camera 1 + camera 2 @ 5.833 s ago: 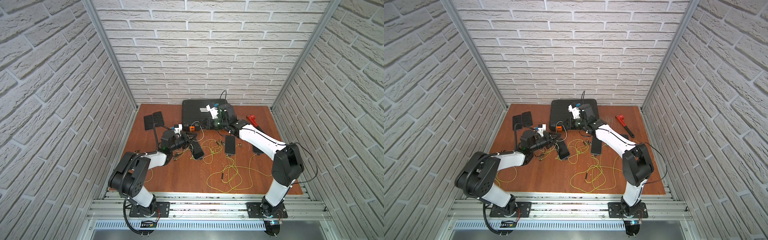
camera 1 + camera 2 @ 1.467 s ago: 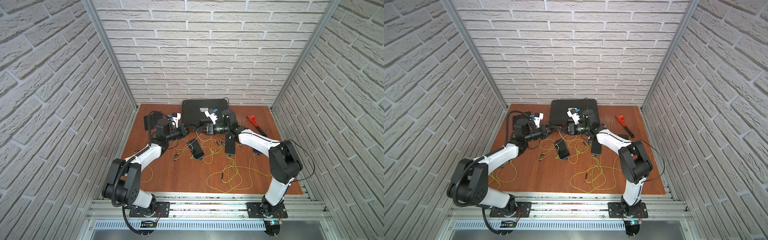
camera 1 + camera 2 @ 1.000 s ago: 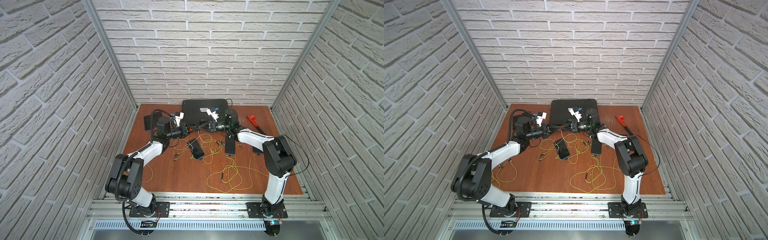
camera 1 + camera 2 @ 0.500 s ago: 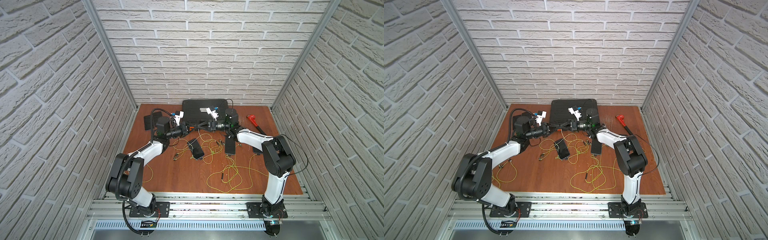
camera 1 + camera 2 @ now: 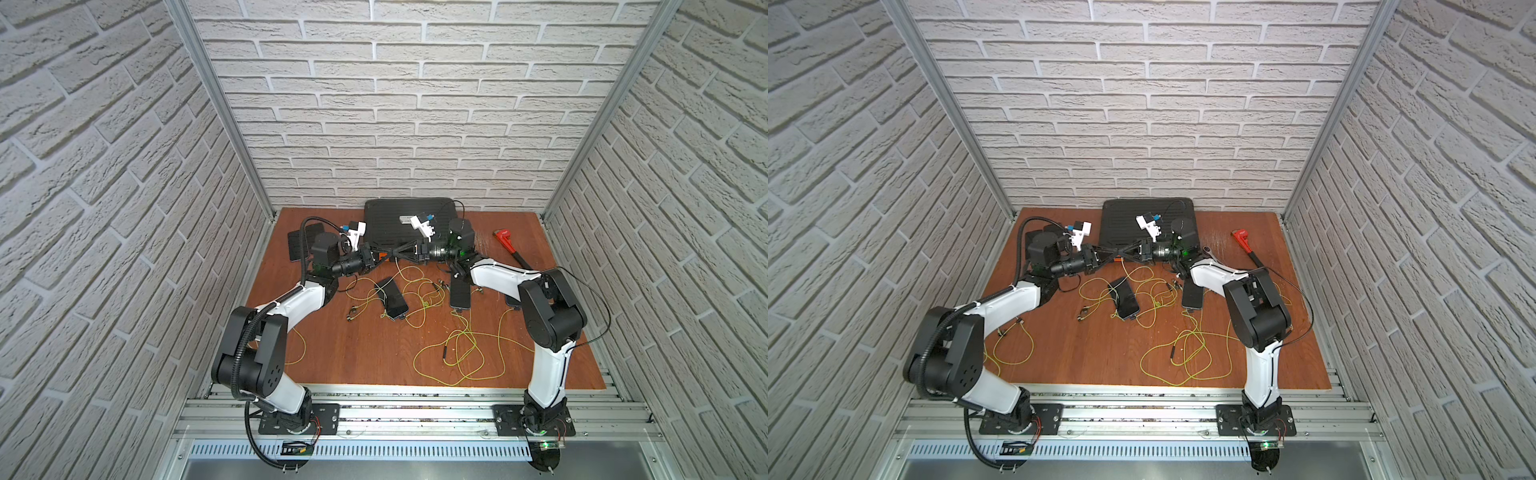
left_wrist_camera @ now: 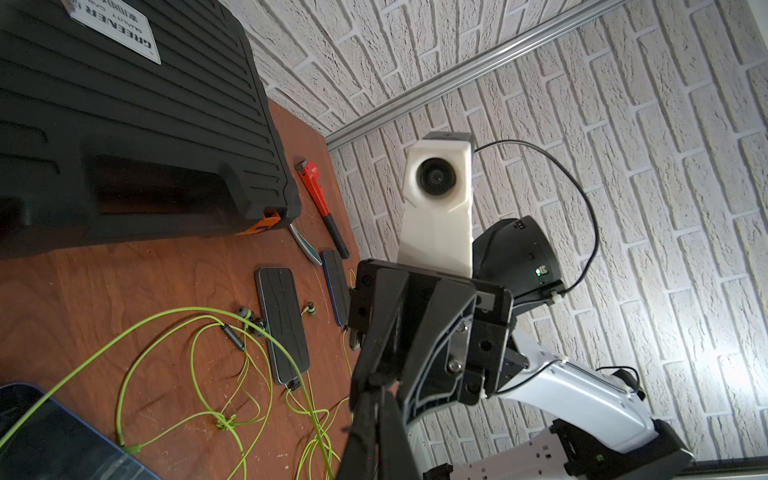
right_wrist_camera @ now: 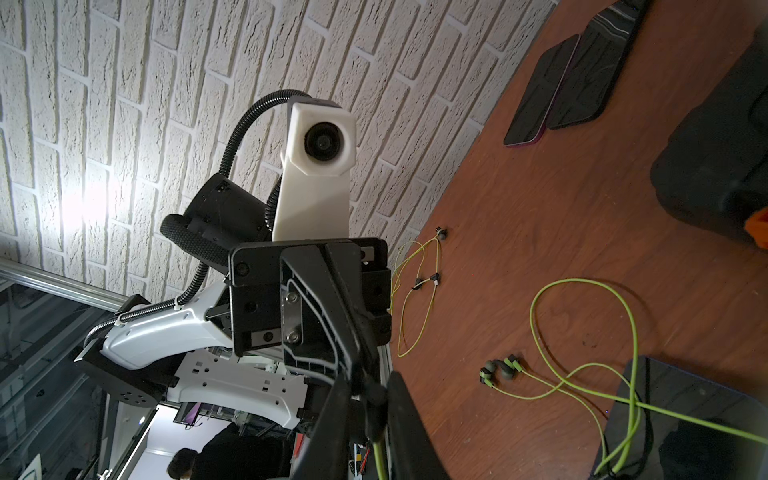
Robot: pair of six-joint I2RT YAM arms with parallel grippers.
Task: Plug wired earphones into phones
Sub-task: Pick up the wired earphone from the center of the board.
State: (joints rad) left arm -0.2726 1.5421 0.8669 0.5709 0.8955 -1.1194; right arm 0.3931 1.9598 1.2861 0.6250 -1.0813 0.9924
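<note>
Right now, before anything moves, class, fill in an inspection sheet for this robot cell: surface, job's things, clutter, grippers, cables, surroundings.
Surface: wooden table, scuffed at the far right.
Job's things: mid phone and right phone, each apparently plugged; blue-edged phone beside the right one; two phones far left, nothing attached in view; earphones looped in front.
Clutter: case, red wrench, silver tool.
Grippers: left gripper shut; right gripper narrow around a cord, grip unclear; tips meet above the table.
Cables: hose on the left arm; thin lead on the right arm.
Surroundings: brick-pattern walls; metal rail in front.
</note>
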